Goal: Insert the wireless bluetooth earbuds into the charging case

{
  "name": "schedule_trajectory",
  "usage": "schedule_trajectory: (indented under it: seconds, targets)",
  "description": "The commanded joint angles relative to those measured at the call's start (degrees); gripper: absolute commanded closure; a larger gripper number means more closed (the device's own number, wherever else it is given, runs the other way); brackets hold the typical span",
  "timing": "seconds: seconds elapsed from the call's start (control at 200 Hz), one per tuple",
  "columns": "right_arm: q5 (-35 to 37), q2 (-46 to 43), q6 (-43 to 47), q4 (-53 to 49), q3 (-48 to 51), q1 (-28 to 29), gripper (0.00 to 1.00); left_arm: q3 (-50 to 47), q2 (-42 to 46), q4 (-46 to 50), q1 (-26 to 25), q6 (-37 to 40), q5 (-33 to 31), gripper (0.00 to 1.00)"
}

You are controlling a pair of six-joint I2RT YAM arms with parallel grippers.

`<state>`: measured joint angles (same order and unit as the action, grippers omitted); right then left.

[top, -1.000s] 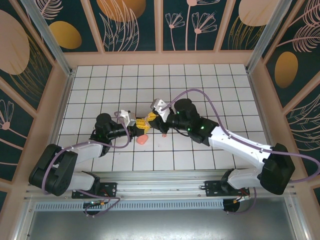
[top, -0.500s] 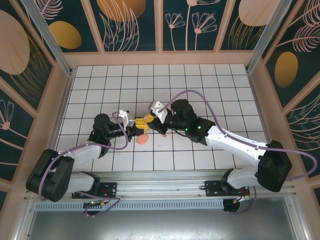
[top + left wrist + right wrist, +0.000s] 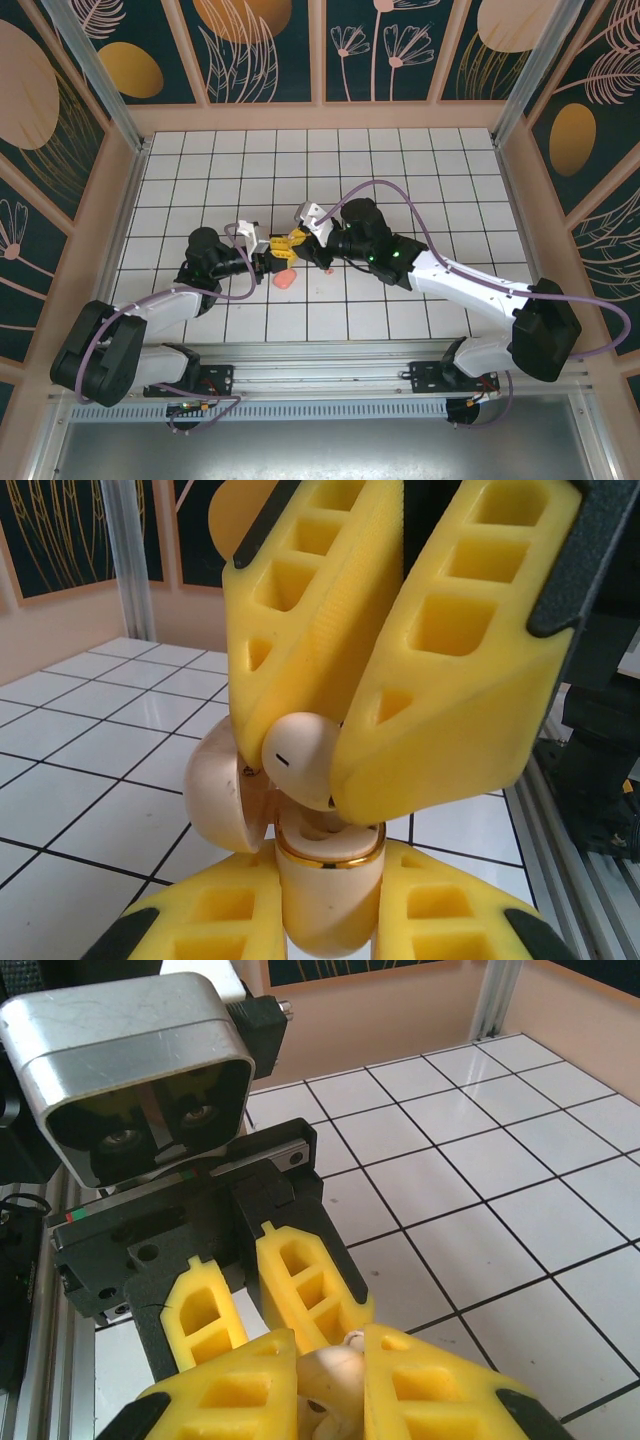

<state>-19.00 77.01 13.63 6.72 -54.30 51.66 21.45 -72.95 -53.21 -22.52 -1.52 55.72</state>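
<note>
Near the middle of the white tiled floor, toward its near edge, the two arms meet tip to tip. The left gripper and right gripper face each other at close quarters. Open tiles lie beyond them on the far side and out to both flanks. The low peach-coloured wall and the aluminium corner posts stand well apart from the work. An aluminium rail runs along the near edge of the floor.

Left gripper: narrow, its hollow-celled yellow plastic fingers clamped on the pale cream, glossy, cylindrical charging case, which is held upright. A polished gold ring rims the case mouth. The domed lid hangs open to the left in the left wrist view.

Right gripper: narrow, its matching yellow fingers pinching one small, smooth, pale pink-white rounded earbud marked with a short dark slot. The earbud sits directly above the case mouth and just beside the open lid. Whether its lower part has entered the case cannot be told.

On the tiles just beside the grippers, on their near side, lies a salmon-pink rounded block, apart from both. A smaller pink item lies beside the right wrist, too small to identify.
</note>
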Motion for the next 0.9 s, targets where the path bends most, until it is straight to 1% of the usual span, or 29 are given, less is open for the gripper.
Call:
schedule_trajectory:
  seconds: [0.0, 0.06, 0.195, 0.385, 0.571, 0.711, 0.896]
  targets:
    - [-1.66, -0.98, 0.34, 1.02, 1.53, 1.08, 0.83, 1.76, 1.75, -2.24, -0.50, 0.29, 1.25, 0.91]
    - [-2.17, -0.91, 0.43, 0.50, 1.23, 1.13, 0.83, 1.78, 1.91, -2.23, -0.52, 0.27, 1.29, 0.91]
    - [-0.91, -0.78, 0.14, -0.75, 1.22, 1.01, 0.83, 1.49, 3.09, -1.45, -0.48, 1.36, 0.41, 0.91]
    - [-0.69, -4.66, -0.83, 1.67, 2.65, 0.90, 0.83, 0.30, 4.87, 1.47, -1.27, 7.19, -2.48, 0.91]
    - [0.22, -8.10, -0.54, 2.36, 2.23, 0.90, 0.83, -1.67, 6.01, 1.36, -1.63, 11.43, -4.32, 0.90]
    - [-0.64, -8.47, -0.48, 2.86, 2.14, 1.05, 0.83, -1.94, 6.15, 1.27, -1.71, 11.85, -5.26, 0.91]
    - [-1.12, -6.42, -0.28, 2.54, 1.49, 1.25, 0.82, -1.79, 6.34, 1.18, -1.67, 11.48, -4.91, 0.90]
